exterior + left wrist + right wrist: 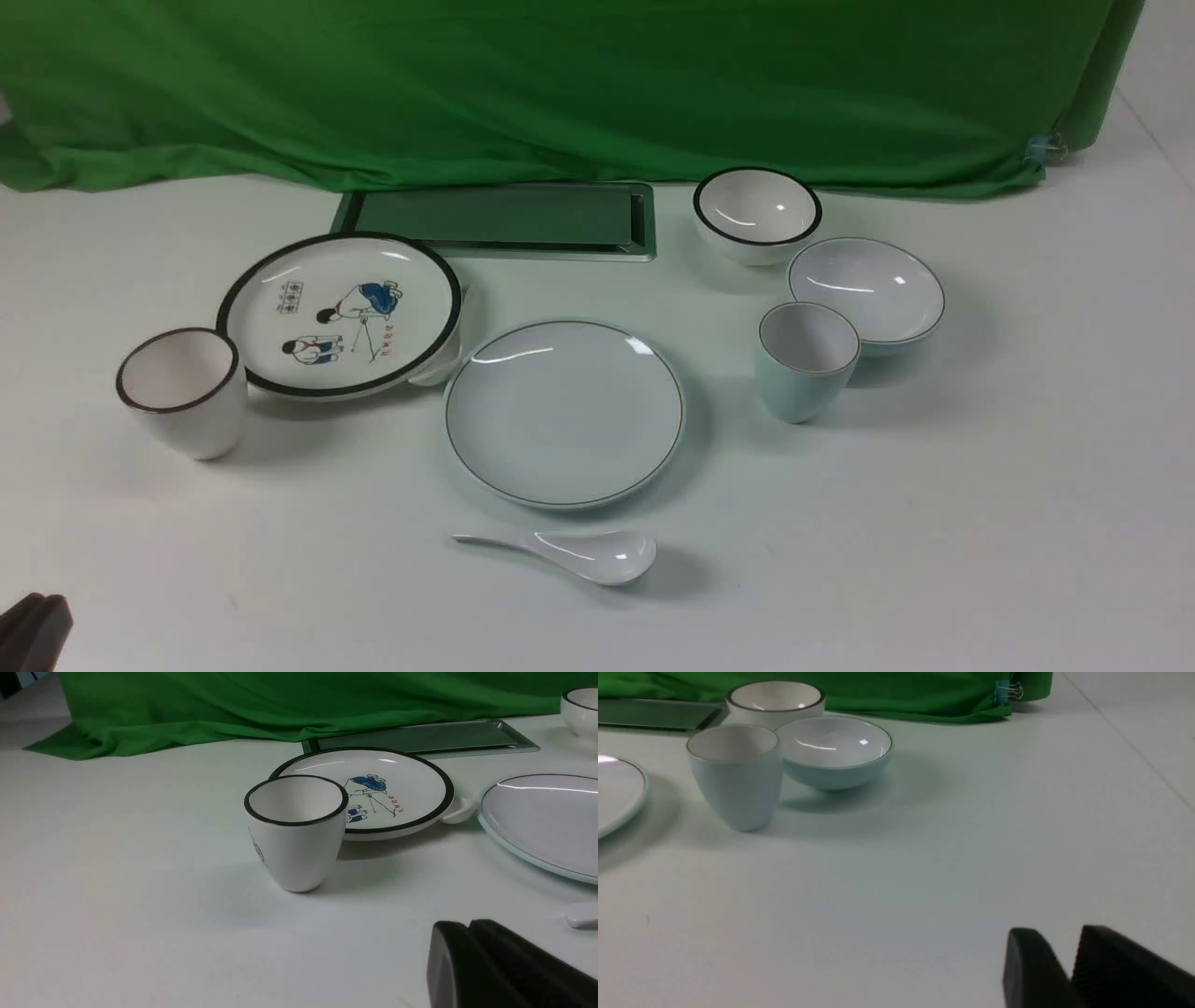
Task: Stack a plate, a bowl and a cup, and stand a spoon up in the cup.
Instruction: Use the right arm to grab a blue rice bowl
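The bowl [833, 746] lies ahead of the right gripper [1064, 935], whose jaws stand slightly apart and empty. The left gripper [467, 938], closed, sits farther away.

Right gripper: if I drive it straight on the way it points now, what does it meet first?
Probably nothing soon: ahead of the right gripper lies bare table, as far as the green cloth. The cup and bowl stand off to one side; depth is unclear.

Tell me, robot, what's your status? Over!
Left pincer shut, right pincer slightly open, both empty. Blue plate, blue bowl, blue cup, soup spoon unstacked. Blue cup crowds blue bowl.
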{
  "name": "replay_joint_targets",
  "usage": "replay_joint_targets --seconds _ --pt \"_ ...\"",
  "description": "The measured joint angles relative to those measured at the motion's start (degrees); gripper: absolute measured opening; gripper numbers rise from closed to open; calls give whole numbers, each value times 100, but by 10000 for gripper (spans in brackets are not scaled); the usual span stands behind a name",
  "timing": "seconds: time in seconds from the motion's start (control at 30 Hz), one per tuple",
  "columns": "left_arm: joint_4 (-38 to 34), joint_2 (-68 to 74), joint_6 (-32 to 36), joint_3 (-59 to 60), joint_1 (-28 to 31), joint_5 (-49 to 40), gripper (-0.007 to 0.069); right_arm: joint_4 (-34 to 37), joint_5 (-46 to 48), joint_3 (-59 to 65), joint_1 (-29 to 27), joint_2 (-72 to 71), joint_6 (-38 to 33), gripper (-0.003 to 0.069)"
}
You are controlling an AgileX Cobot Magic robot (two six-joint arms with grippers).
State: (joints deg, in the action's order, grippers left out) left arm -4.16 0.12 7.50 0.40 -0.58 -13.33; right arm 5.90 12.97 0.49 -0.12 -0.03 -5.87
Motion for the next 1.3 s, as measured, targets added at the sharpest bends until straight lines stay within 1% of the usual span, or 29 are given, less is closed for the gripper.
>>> replay_joint_targets --seconds 0.57,1.0,1.1,1.23,1.27,1.3 --pt "0 0 0 0 0 0 -29 0 0 0 0 0 0 216" --pt "128 0 0 0 0 0 -29 -6 -81 0 0 0 -40 238" --pt "128 0 0 0 0 78 -29 -6 -286 0 0 0 -40 238" --pt "130 0 0 0 0 943 -29 -6 -1297 0 0 0 -11 239" --pt "130 0 0 0 0 1258 -29 -6 -1878 0 0 0 19 239" --pt "130 0 0 0 0 1389 -29 -1 -1962 0 0 0 40 239"
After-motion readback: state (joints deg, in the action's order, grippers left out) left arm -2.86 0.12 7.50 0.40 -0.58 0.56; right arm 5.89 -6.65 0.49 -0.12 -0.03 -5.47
